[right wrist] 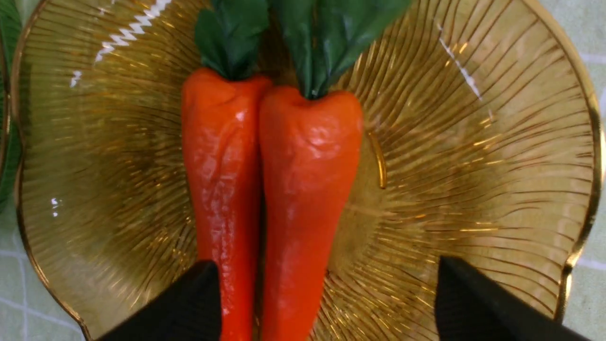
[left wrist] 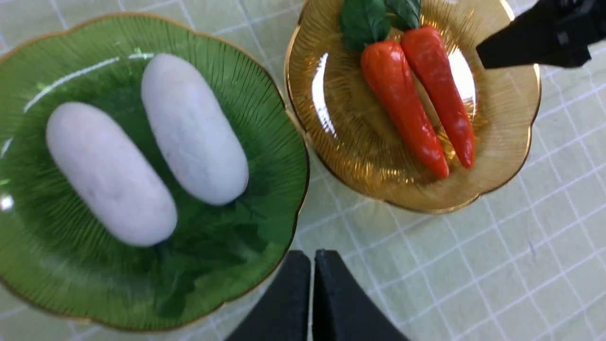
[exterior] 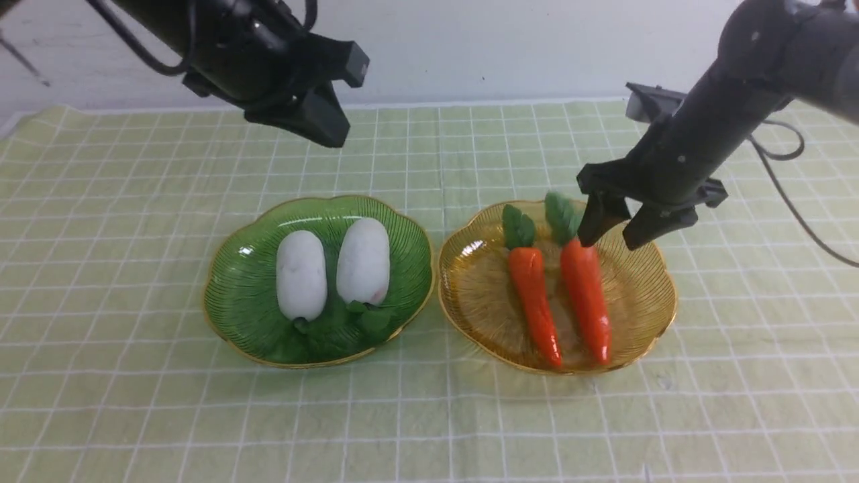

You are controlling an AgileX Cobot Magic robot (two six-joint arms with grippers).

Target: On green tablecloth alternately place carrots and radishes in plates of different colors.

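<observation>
Right of centre: both carrots [exterior: 586, 295] lying in amber plate [exterior: 644, 295], radishes [exterior: 300, 275] in green plate [exterior: 245, 288] centre-left. My right gripper [exterior: 611, 243] spread wide, empty, just over carrot tops; left gripper [exterior: 329, 134] pinched closed, empty, upper left. Sorting looks done, reckon next: lift clear of rim.

Cloth [exterior: 134, 402] is pale yellow-green, thin white grid lines all over. Green plate [exterior: 248, 315]: translucent, fine dark ribs, gold rim. On it, matte white radishes [exterior: 301, 275] [exterior: 363, 261] with dark green leaves, and a faint pink blush on one. Amber plate [exterior: 644, 295]: same ribbing, gold edge. There, glossy orange carrots [exterior: 533, 295] [exterior: 586, 295] with green leaves. Left gripper [left wrist: 312, 265] black, right gripper [exterior: 609, 243] black too.
</observation>
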